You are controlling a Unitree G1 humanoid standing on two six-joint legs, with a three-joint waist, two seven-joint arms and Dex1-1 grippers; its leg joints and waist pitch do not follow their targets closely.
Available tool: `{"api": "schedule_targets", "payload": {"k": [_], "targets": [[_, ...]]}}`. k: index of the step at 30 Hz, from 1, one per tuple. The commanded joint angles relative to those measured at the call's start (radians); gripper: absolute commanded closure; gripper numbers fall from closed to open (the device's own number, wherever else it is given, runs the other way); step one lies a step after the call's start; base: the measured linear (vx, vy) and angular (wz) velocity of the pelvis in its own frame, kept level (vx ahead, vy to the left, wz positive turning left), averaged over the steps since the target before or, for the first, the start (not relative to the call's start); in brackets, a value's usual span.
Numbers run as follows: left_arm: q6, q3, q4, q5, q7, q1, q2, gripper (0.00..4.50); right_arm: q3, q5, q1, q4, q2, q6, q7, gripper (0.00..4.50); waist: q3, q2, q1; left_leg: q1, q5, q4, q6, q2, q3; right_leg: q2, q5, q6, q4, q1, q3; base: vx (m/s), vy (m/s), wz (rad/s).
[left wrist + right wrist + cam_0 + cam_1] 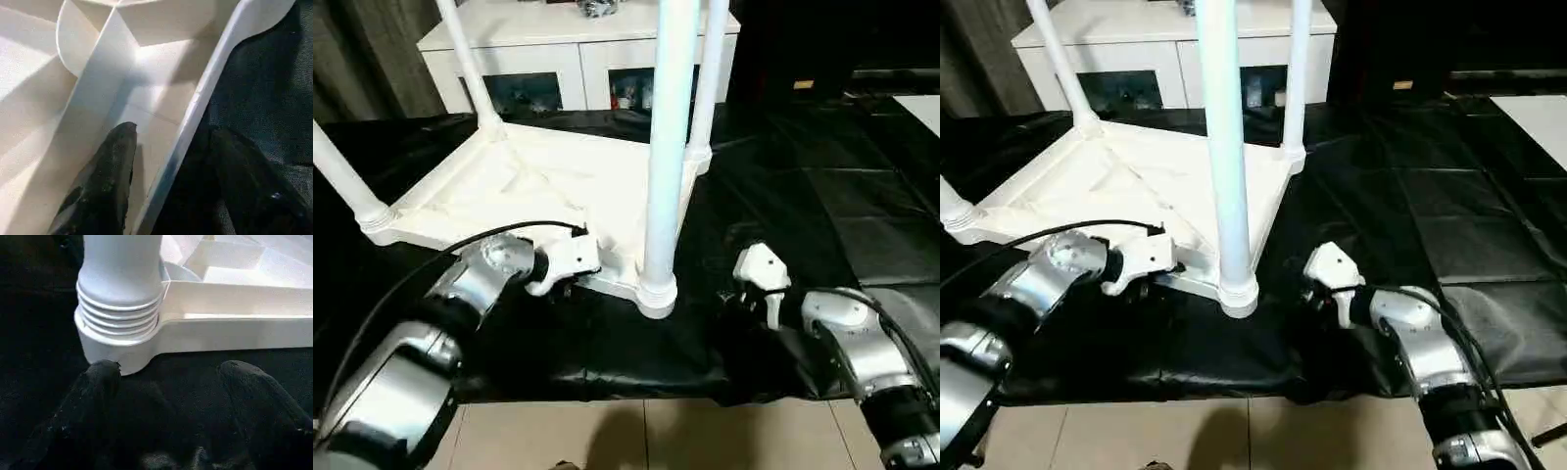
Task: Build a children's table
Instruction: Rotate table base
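- The children's table (538, 181) lies inverted on a black floor sheet (803, 186), ribbed underside facing up. All four legs stand upright in their corner sockets.
- The near leg (666, 147) sits in the corner socket (120, 340) just ahead of the right gripper (166, 377). Its threaded collar shows several exposed rings above the socket; seating depth cannot be confirmed.
- The left gripper (171, 161) straddles the table's near rim (195, 112): one finger (105, 181) lies inside the ribbed underside, the other outside over the sheet. The fingers are spread, with the rim between them; firm contact with the rim cannot be confirmed.
- The right gripper rests low over the sheet with its fingers wide apart, holding nothing. The left finger (95, 387) sits just beside the base of the socket; the right finger (259, 396) is apart from the rim.
- Risk: if the left gripper lifts at one edge point, the table may pivot and the long legs may swing.
- Risk: the sheet is wrinkled near the fingers and may snag a fingertip.
- Risk: a partly threaded leg may loosen under side load.
- Containers: a white cabinet (578, 49) stands beyond the table; small items show behind its glass doors but cannot be identified.
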Motion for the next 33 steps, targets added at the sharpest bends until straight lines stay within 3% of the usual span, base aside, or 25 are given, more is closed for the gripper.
{"api": "schedule_targets", "payload": {"k": [1,11,14,16,18,20,21,23,25,26,31,33], "targets": [[0.037,0.022,0.022,-0.018,-0.009,-0.015,-0.008,2.22,0.01,-0.012,-0.003,-0.032,-0.002,0.011,0.005,0.84,-0.075,-0.007,0.005,0.012,-0.156,-0.067,0.075,0.024,-0.013,-0.079,0.024,-0.263,-0.079,0.056,0.044,0.0,0.0,0.0],[0.289,0.07,-0.053,-0.047,-0.011,0.045,-0.011,2.98,0.012,-0.019,-0.016,-0.022,0.001,0.018,-0.025,0.84,-0.07,-0.011,-0.005,0.009,-0.16,-0.07,0.086,0.025,-0.014,-0.081,0.005,-0.273,-0.082,0.058,0.044,0.0,0.0,0.0],[0.449,0.085,-0.152,-0.032,0.05,0.11,0.007,3.1,0.012,-0.034,-0.024,-0.004,0.009,0.024,-0.052,0.84,-0.067,-0.011,-0.011,0.011,-0.172,-0.072,0.084,0.025,-0.014,-0.08,-0.03,-0.272,-0.085,0.056,0.044,0.0,0.0,0.0],[0.483,0.086,-0.175,-0.021,0.07,0.129,0.014,3.15,0.012,-0.038,-0.027,0.001,0.011,0.022,-0.057,0.84,-0.066,-0.01,-0.02,0.011,-0.184,-0.074,0.081,0.024,-0.014,-0.079,-0.06,-0.269,-0.087,0.055,0.043,0.0,0.0,0.0],[0.546,0.097,-0.249,-0.004,0.112,0.182,0.029,3.19,0.011,-0.038,-0.03,0.007,0.016,0.02,-0.065,0.84,-0.06,-0.01,-0.028,0.005,-0.212,-0.078,0.076,0.021,-0.016,-0.079,-0.145,-0.245,-0.095,0.057,0.04,0.0,0.0,0.0],[0.584,0.126,-0.328,-0.01,0.15,0.228,0.03,3.26,0.01,-0.036,-0.033,0.01,0.021,0.022,-0.072,0.84,-0.057,-0.015,-0.035,0.007,-0.235,-0.081,0.065,0.021,-0.017,-0.081,-0.225,-0.221,-0.103,0.055,0.041,0.0,0.0,0.0],[0.584,0.126,-0.328,-0.01,0.15,0.228,0.03,3.26,0.01,-0.036,-0.033,0.01,0.021,0.022,-0.072,0.84,-0.056,-0.014,-0.037,0.006,-0.237,-0.082,0.063,0.02,-0.018,-0.081,-0.237,-0.217,-0.103,0.055,0.041,0.0,0.0,0.0],[0.617,0.167,-0.486,-0.053,0.155,0.291,0.007,3.32,0.012,-0.036,-0.043,0.022,0.027,0.029,-0.085,0.84,-0.055,-0.019,-0.045,0.006,-0.234,-0.084,0.065,0.022,-0.019,-0.081,-0.26,-0.208,-0.104,0.052,0.042,0.0,0.0,0.0],[0.625,0.169,-0.532,-0.067,0.143,0.308,0.0,3.39,0.014,-0.036,-0.047,0.028,0.031,0.03,-0.087,0.84,-0.056,-0.018,-0.047,0.009,-0.235,-0.081,0.069,0.019,-0.016,-0.077,-0.27,-0.205,-0.109,0.047,0.042,0.0,0.0,0.0],[0.63,0.17,-0.562,-0.08,0.137,0.318,-0.008,3.39,0.015,-0.038,-0.05,0.032,0.034,0.031,-0.089,0.84,-0.058,-0.019,-0.045,0.014,-0.232,-0.079,0.072,0.02,-0.014,-0.077,-0.262,-0.21,-0.11,0.044,0.045,0.0,0.0,0.0],[0.656,0.177,-0.643,-0.12,0.141,0.338,-0.044,3.65,0.021,-0.043,-0.064,0.048,0.048,0.028,-0.095,0.84,-0.063,-0.019,-0.032,0.014,-0.17,-0.076,0.091,0.02,-0.011,-0.072,-0.139,-0.235,-0.1,0.044,0.045,0.0,0.0,0.0],[0.619,0.169,-0.65,-0.111,0.141,0.34,-0.046,3.7,0.023,-0.043,-0.067,0.05,0.05,0.026,-0.096,0.84,-0.068,-0.018,-0.022,0.014,-0.137,-0.074,0.1,0.022,-0.011,-0.073,-0.089,-0.238,-0.094,0.046,0.045,0.0,0.0,0.0]]}}
